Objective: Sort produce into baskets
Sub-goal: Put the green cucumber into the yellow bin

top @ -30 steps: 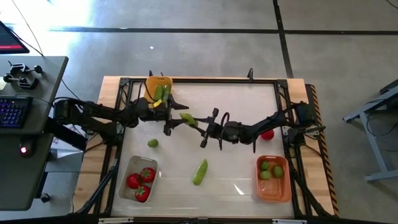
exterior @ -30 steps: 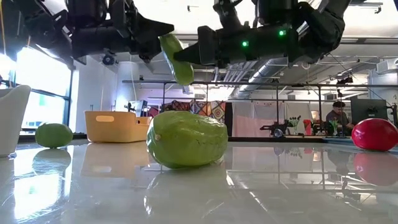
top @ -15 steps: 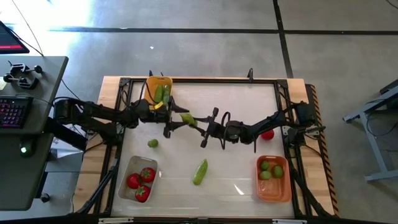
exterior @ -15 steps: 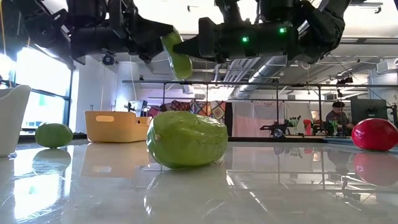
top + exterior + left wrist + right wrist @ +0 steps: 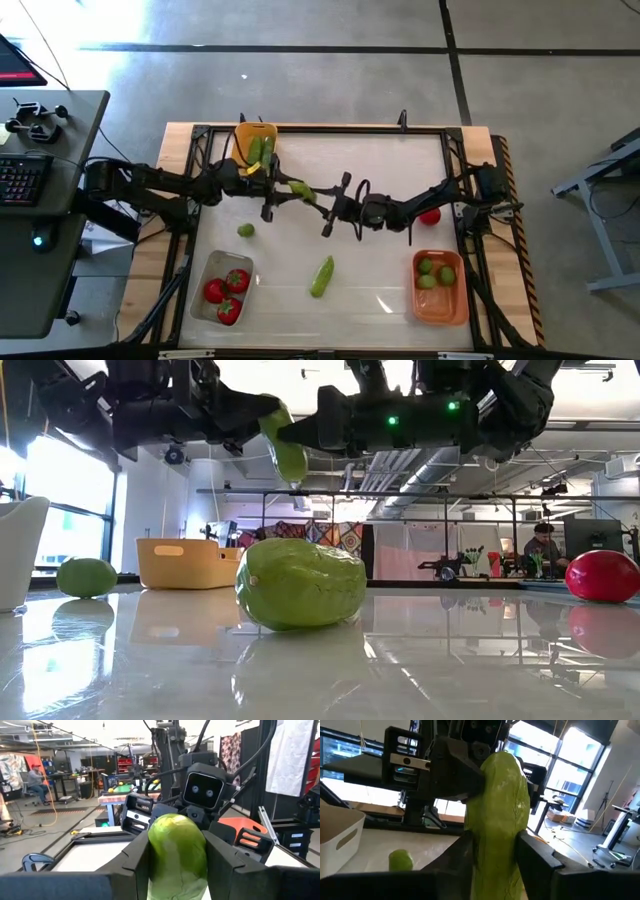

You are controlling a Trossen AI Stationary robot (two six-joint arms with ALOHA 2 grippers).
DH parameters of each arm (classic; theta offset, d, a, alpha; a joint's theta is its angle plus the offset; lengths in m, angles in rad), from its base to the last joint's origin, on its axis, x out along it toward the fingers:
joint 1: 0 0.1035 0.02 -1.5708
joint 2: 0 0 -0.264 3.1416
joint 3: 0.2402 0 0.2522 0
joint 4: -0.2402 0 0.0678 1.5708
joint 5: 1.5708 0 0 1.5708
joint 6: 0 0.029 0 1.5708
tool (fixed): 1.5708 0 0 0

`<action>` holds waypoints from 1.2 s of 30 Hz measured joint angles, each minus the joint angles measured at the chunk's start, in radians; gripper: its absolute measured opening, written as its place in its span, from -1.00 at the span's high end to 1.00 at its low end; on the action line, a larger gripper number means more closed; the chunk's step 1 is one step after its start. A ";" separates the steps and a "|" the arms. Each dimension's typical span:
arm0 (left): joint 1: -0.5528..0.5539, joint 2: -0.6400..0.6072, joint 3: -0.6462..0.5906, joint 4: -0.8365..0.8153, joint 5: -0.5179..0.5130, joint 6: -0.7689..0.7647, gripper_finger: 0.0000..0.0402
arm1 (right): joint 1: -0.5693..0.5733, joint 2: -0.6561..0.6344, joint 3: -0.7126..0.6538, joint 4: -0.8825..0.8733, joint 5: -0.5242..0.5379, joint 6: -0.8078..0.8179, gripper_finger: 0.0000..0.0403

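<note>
Produce (image 5: 300, 583) rests on glossy white table (image 5: 450, 660), workshop behind.

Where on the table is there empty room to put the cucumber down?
Bare tabletop lies behind the arms, beside the yellow basket, and in front between the loose cucumber and orange basket. It is crowded mid-table, where both grippers meet on a cucumber.

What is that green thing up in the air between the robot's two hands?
A green cucumber, held in mid-air between the left gripper and the right gripper, both closed on it. The high view shows it best.
</note>
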 joint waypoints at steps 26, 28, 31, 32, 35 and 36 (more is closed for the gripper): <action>0.453 -0.215 0.517 -1.675 -0.483 -0.277 0.41 | -0.037 0.000 -0.004 -0.127 0.167 0.026 -0.12; 0.516 -0.172 0.517 -1.669 -0.467 -0.273 0.41 | -0.037 0.000 -0.004 -0.133 0.166 0.026 -0.12; 0.592 -0.089 0.537 -1.676 -0.418 -0.266 0.39 | -0.037 0.000 -0.004 -0.137 0.165 0.045 -0.12; 0.610 -0.061 0.547 -1.682 -0.411 -0.261 0.39 | -0.037 0.000 -0.004 -0.137 0.164 0.049 -0.12; 0.646 0.022 0.570 -1.685 -0.383 -0.235 0.39 | -0.037 0.000 -0.004 -0.148 0.159 0.049 -0.12; 0.652 0.045 0.576 -1.688 -0.374 -0.229 0.39 | -0.037 0.000 -0.004 -0.151 0.159 0.049 -0.12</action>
